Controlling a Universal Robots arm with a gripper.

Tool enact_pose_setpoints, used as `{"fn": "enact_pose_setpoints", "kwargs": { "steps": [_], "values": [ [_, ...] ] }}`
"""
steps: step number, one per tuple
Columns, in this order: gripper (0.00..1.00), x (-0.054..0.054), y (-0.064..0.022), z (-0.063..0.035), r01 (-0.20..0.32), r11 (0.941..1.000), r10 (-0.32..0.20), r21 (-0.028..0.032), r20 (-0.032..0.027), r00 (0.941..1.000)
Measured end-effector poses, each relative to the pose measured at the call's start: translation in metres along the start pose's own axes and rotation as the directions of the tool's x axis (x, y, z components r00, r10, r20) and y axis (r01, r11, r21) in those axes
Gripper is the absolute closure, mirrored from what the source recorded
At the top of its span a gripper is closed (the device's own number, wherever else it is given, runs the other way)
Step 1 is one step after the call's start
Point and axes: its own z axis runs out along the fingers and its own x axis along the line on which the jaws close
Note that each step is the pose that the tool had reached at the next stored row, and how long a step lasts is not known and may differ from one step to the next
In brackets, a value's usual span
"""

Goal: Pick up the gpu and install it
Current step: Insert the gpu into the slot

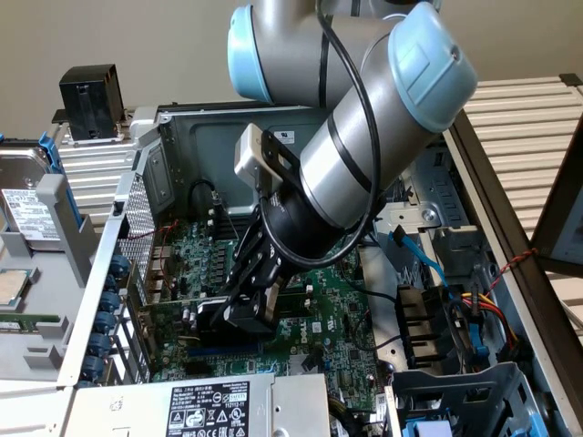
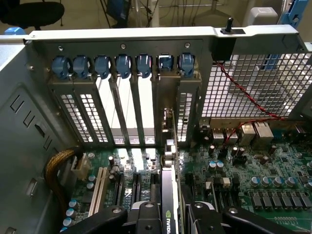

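Note:
My gripper (image 1: 248, 305) reaches down into the open computer case and is shut on the gpu (image 1: 208, 316), a small black-shrouded card held upright just above the green motherboard (image 1: 332, 314). In the wrist view the gpu (image 2: 168, 217) is edge-on between the two black fingers (image 2: 146, 214), and my gripper (image 2: 170, 222) clamps it from both sides. The card's metal bracket (image 2: 168, 148) stands close against the rear slot panel (image 2: 161, 102), in line with one expansion slot opening. Whether the card's lower edge sits in the socket is hidden.
A row of blue retention clips (image 2: 122, 66) tops the rear slots. A white expansion socket (image 2: 101, 187) and a braided cable (image 2: 56, 165) lie beside the card. The power supply (image 1: 200, 405) is at the case's near edge, with drive cages and cables (image 1: 455, 319) at the exterior view's right.

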Motion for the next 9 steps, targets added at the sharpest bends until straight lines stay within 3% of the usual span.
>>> {"fn": "enact_pose_setpoints", "kwargs": {
  "steps": [9],
  "values": [
    [0.73, 0.0000, -0.0001, 0.0002, 0.000, 1.0000, 0.000, 0.0000, 0.0000, 1.0000]
  ]
}}
